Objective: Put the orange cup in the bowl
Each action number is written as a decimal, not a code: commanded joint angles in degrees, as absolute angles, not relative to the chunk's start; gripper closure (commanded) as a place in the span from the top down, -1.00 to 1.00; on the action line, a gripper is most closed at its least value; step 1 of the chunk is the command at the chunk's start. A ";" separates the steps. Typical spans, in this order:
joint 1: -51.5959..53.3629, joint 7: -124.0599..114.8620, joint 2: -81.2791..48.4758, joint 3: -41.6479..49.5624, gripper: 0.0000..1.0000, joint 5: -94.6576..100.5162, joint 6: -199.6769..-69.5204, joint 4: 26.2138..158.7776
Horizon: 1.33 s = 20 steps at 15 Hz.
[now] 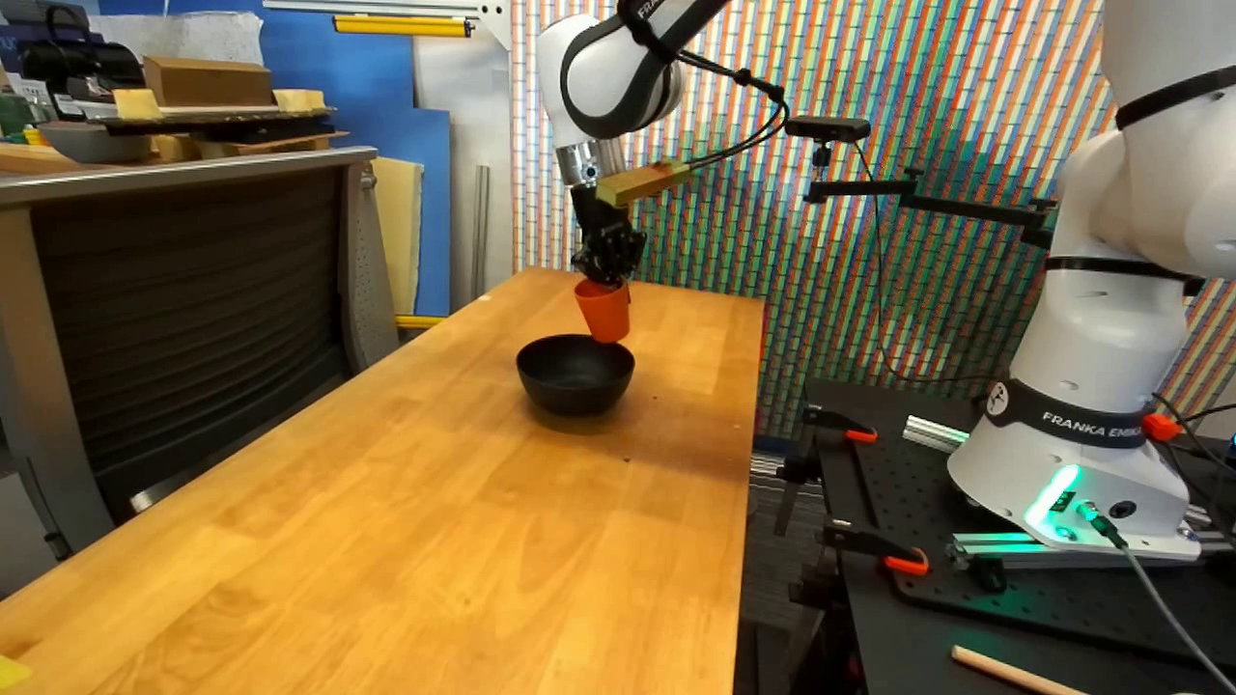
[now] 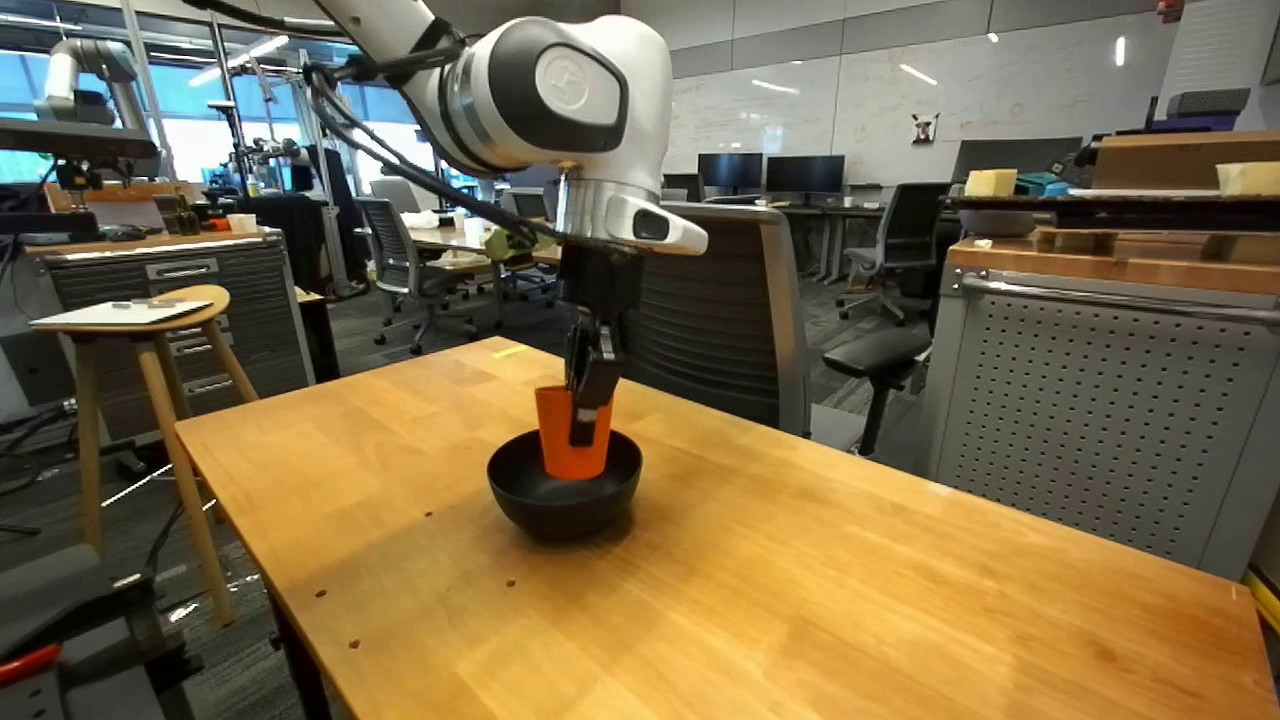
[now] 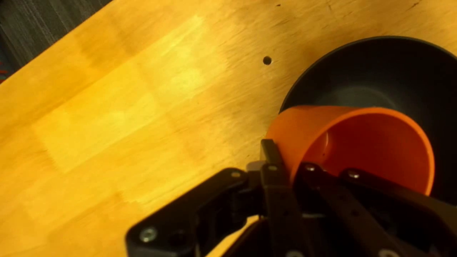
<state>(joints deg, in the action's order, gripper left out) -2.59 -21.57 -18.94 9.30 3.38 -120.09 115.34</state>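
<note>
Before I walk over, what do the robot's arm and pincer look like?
The arm is white and rounded, with dark grey joint panels, a silver wrist collar and black cables. A yellowish block sits beside the collar. The base has a green light and a dark band marked FRANKA EMIKA. The pincer is black and jointed, with silvery screws.

The wooden table [image 1: 502, 541] carries a black bowl [image 1: 575, 394].

My arm [image 2: 645, 105]: white, rounded
My joint cap [image 2: 556, 85]: dark grey, pale-centred
Cables [image 1: 744, 76]: black
Base band [image 1: 1067, 415]: black, lettered FRANKA EMIKA
My gripper [image 3: 290, 160]: black, silver screws [image 3: 147, 234]
</note>
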 commanded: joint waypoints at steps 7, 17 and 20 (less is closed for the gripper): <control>-0.17 -23.05 -27.12 6.76 -0.98 1.75 -130.42 112.75; -0.32 -20.74 -16.71 7.48 0.65 1.81 -130.31 115.17; -0.19 -19.03 -9.58 7.04 1.00 4.64 -126.82 115.17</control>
<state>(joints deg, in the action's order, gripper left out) -0.74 -20.91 -18.13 6.85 2.05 -131.06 113.10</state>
